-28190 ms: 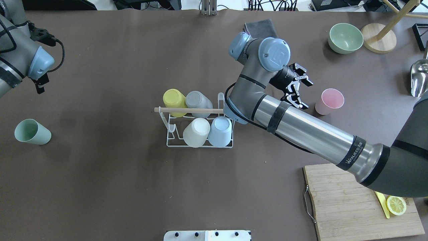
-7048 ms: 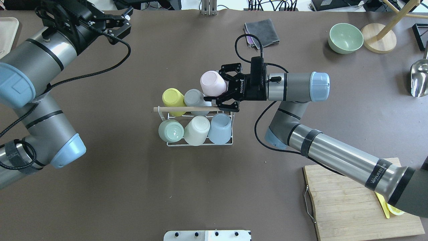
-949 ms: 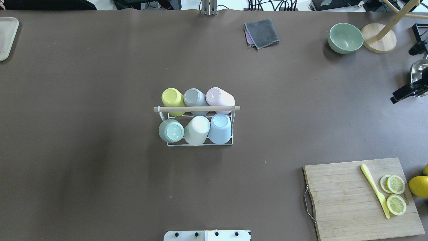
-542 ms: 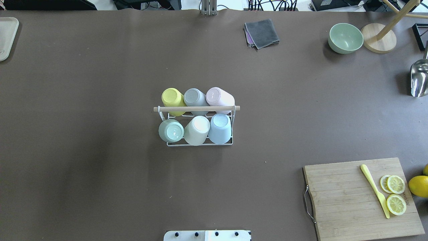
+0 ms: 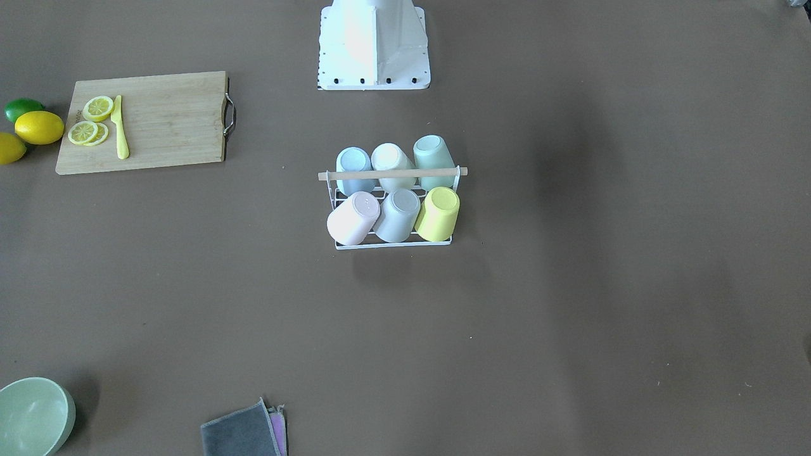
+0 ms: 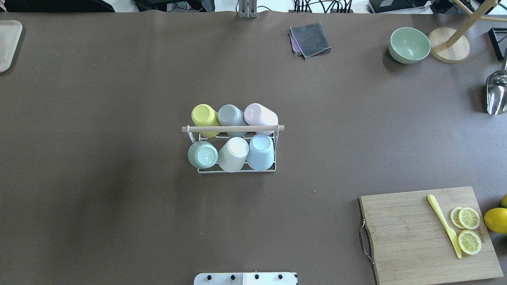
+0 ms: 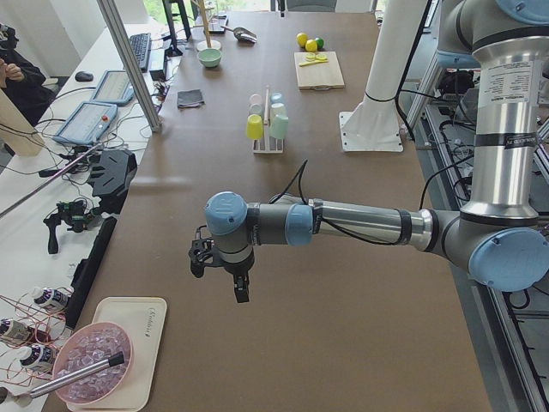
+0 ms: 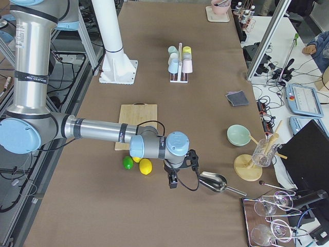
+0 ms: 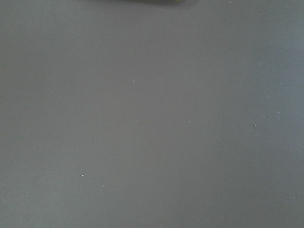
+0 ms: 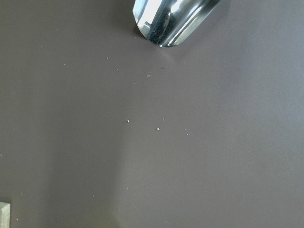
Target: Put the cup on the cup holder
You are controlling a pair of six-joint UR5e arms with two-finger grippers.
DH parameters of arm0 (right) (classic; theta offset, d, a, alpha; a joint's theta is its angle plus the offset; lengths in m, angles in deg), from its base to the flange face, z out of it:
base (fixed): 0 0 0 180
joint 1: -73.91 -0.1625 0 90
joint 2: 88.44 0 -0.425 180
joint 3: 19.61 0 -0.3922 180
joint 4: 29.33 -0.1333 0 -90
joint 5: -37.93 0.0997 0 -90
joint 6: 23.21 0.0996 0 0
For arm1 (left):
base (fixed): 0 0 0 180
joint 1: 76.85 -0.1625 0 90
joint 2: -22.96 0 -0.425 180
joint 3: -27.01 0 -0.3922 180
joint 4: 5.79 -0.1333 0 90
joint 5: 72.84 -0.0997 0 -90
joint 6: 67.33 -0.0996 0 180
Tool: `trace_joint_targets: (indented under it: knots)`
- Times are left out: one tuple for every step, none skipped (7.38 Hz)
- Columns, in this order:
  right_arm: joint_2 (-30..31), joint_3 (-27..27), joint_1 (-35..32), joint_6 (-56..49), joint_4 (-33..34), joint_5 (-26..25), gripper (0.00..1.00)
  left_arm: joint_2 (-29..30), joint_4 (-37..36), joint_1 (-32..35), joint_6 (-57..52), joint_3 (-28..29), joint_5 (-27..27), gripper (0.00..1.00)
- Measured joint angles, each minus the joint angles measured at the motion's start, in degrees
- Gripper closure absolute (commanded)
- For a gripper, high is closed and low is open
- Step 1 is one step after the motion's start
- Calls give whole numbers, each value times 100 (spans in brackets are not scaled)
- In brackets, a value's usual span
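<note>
- Change: a few sec ago the right gripper (image 8: 175,180) held the pink cup (image 6: 259,114) over the back row of the cup holder (image 6: 237,171). Now the cup sits upside down in that row's right slot, nothing touching it.
- Under a sec ago the gripper tip still showed at the right edge of the overhead view; now both arms are out of that frame.
- Approx half a min back the holder had 4 cups; now 6, i.e. full. Back row: yellow cup (image 6: 204,116), grey cup (image 6: 229,115), pink. Front row: green cup (image 6: 202,154), cream cup (image 6: 233,153), blue cup (image 6: 260,151).
- Meaning: no slot free, no loose cup on the table, so the task looks done and the arms seem parked.
- Holder is at frame centre in both top views.
- Left gripper (image 7: 219,275) hangs over bare table, lower left of the left side view. Right gripper is beside a scoop (image 10: 173,21), lower centre of the right side view. Jaws: open on both.
- Materials: cups are smooth, matte, plastic-looking, tapered, pastel, with flat bases up, all leaning a bit.
- Holder: thin white wire, rectangular base, light wooden rod across the top.
- Table: flat matte brown cover. Scoop: shiny metal, curved.
</note>
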Motion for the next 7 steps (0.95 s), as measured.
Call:
trace_joint_targets:
  knots:
    - [-17, 126, -51, 19, 179, -17, 0, 3, -3, 0, 0, 5, -2, 2]
    - [-64, 261, -96, 38, 430, -34, 0, 2, -2, 0, 0, 7, -1, 2]
    - [-155, 327, -138, 80, 698, -47, 0, 2, 1, 0, 0, 7, 1, 2]
    - [-201, 327, -162, 124, 837, -63, 0, 3, 3, 0, 0, 4, 1, 2]
    - [-195, 287, -191, 144, 881, -83, 0, 4, 4, 0, 0, -1, 2, 2]
    - [-193, 242, -242, 154, 893, -104, 0, 5, 4, 0, 0, -4, 1, 2]
    - [-192, 215, -283, 158, 896, -127, 0, 5, 5, 0, 0, -7, 4, 2]
